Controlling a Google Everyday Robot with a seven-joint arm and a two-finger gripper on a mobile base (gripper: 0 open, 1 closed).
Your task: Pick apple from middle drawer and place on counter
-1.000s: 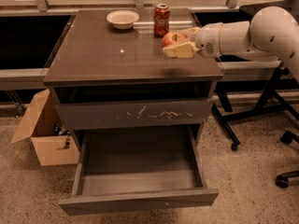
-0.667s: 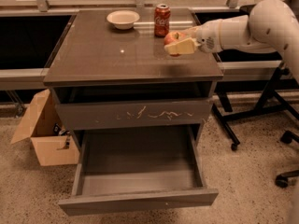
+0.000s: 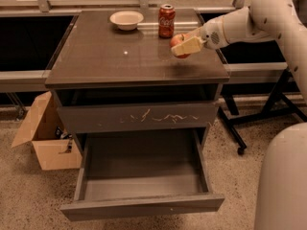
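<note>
My gripper (image 3: 181, 46) is over the right side of the counter (image 3: 110, 61), just in front of the red soda can. It is shut on the apple (image 3: 178, 41), a small red fruit that shows between the pale fingers (image 3: 188, 46), held slightly above the counter's glossy top. The middle drawer (image 3: 141, 206) is pulled wide open below, and its grey inside is empty. My white arm reaches in from the right.
A red soda can (image 3: 166, 20) and a white bowl (image 3: 126, 19) stand at the back of the counter. The scratched drawer front (image 3: 139, 118) above the open drawer is closed. A cardboard box (image 3: 45, 138) sits on the floor at left. A black stand (image 3: 259, 109) is at right.
My gripper has carried the apple a short way over the counter, still near the soda can. The drawer and other objects have not moved.
</note>
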